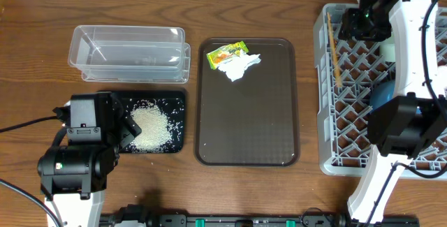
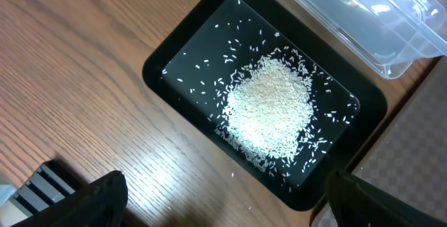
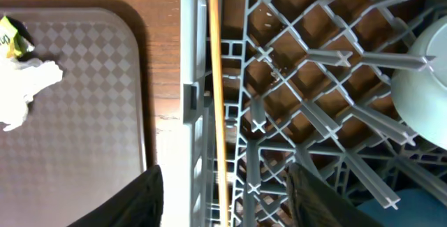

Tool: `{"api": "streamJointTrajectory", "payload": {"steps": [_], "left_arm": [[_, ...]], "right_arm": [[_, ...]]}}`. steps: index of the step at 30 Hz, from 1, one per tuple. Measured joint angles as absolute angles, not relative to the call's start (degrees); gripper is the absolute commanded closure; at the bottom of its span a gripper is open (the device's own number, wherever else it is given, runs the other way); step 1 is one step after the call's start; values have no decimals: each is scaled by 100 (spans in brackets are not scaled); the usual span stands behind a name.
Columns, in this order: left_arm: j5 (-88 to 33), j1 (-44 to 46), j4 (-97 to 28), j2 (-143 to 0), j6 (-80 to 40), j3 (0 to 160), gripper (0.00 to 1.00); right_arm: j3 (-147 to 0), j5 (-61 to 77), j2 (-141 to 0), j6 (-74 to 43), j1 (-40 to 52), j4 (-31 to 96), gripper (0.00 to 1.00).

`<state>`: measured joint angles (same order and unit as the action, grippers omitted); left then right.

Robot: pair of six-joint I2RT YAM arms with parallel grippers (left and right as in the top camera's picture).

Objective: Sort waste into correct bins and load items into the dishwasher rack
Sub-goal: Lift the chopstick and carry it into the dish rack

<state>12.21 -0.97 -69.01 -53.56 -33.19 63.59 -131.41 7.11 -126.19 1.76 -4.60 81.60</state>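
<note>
Our right claw (image 3: 227, 188) shows in the right wrist view as two dark fingers at the bottom of the frame, spread wide and gripping nothing. Between them, untouched, runs a thin wooden chopstick (image 3: 216, 80), lying lengthwise along the left side of the large grey plastic lattice dishwasher rack (image 3: 314, 66). A pale round bowl (image 3: 422, 73) rests among the pegs at the right edge of that frame.

Our left claw (image 2: 223, 185) is also parted and empty, with its fingers in the lower corners of the left wrist view. Beneath it lies a flat black rectangular tray (image 2: 167, 66) holding a heap of loose white rice grains (image 2: 269, 108), with stray grains scattered around the heap. A clear rectangular plastic tub (image 2: 377, 24) sits just beside the tray at the upper right.

In the overhead view, a brown serving tray (image 1: 244, 129) occupies the centre of the wooden tabletop (image 1: 42, 45). A yellow-green printed snack wrapper (image 1: 226, 52) and a crumpled white tissue (image 1: 241, 66) touch each other near its top edge.

We judge three risks. Because the wrapper and tissue touch, a pinch on one may drag both into the wrong bin. A nudge to the black tray could spill rice. The chopstick could slip through the lattice if bumped.
</note>
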Motion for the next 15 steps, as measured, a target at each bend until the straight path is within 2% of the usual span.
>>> {"api": "streamJointTrajectory", "payload": {"steps": [2,5,10,15], "left_arm": [[1221,-97,-6901,-5358,-3319,6359,7],[1221,-97,-6901,-5358,-3319,6359,7],[1221,-97,-6901,-5358,-3319,6359,7],[1221,-97,-6901,-5358,-3319,6359,7]], "right_arm": [[-13141,716,-12619,102,-460,8180,33],[-13141,731,-12619,5,-460,8276,30],[-13139,749,-12619,-180,-434,8586,41],[-13139,773,-12617,-513,-298,8823,39]]}}
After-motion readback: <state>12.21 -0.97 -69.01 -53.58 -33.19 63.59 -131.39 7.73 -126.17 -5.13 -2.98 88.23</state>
